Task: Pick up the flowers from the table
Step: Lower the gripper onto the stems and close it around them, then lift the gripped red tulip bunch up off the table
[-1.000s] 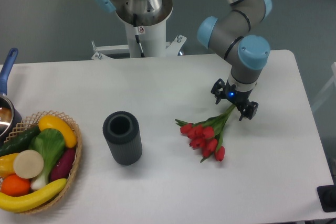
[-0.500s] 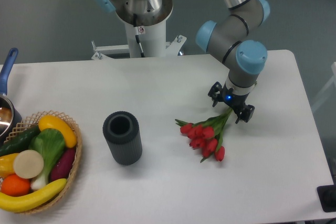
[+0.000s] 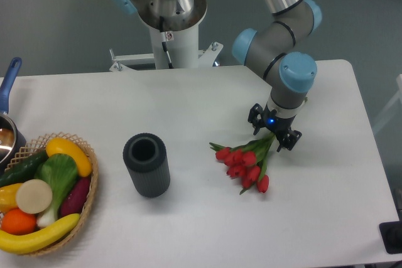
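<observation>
Nearest the cam, front left, there's a wicker basket (image 3: 88, 202) of toy fruit & veg, w/ a dark grey cylinder vase (image 3: 147, 164) standing upright a bit further in. Neither is the target.

The flowers (image 3: 246, 162) lie flat on the tabletop (image 3: 188, 101), right of center, red heads fanned toward the cam and the thin green stems running up and back toward the gripper (image 3: 274, 131). The gripper sits right over the stem end, jaws spread w/ one either side of the stems, not pinching anything yet afaict.

Handling-wise: prob very light, looks like a fake bunch, floppy-ish. Heads and leaves would crush or slip, so the bound stems are the obvious place to grab. Stems are thin though, so the jaws likely need to close nearly all the way, and the heavier head end will prob droop once lifted.

Surface is white, matte, flat. Stems lie low on it, so fingertips have to get close to the top. Plenty of room around the bunch; vase is well apart. Behind it all, the arm's white base (image 3: 169, 36) and a grey wall.
</observation>
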Tool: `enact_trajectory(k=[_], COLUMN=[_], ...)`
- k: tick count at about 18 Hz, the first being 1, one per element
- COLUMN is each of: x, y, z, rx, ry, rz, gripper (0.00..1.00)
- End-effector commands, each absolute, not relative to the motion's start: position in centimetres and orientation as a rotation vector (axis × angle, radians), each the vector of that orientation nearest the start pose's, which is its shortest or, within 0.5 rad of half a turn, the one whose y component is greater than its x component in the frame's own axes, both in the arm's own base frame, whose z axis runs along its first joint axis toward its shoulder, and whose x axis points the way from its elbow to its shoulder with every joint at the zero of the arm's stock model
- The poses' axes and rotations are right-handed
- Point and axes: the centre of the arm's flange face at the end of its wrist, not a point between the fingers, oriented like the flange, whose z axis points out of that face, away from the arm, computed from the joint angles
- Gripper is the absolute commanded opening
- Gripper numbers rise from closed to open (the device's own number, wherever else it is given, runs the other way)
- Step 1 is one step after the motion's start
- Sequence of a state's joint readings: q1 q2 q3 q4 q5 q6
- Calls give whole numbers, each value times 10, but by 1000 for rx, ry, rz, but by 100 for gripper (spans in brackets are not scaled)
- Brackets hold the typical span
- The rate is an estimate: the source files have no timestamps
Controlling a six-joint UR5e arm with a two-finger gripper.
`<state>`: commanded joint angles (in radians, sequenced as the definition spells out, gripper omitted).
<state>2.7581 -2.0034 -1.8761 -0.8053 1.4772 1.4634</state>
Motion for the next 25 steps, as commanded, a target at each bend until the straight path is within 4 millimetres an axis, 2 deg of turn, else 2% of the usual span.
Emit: enact_trajectory(k=[4, 6, 9, 14, 18, 22, 25], x=[-478, -478, -480, -487, -497, -488, -474], y=[346, 346, 347, 348, 356, 362, 370], z=[190, 190, 193, 206, 240, 286, 334], rx=[-3015, -3015, -3012, -3005, -2966, -2807, -2660], ry=[410, 407, 405, 404, 412, 388, 244], rz=[13, 14, 23, 66, 156, 198, 202], gripper=[44, 38, 33, 32, 31, 32, 32])
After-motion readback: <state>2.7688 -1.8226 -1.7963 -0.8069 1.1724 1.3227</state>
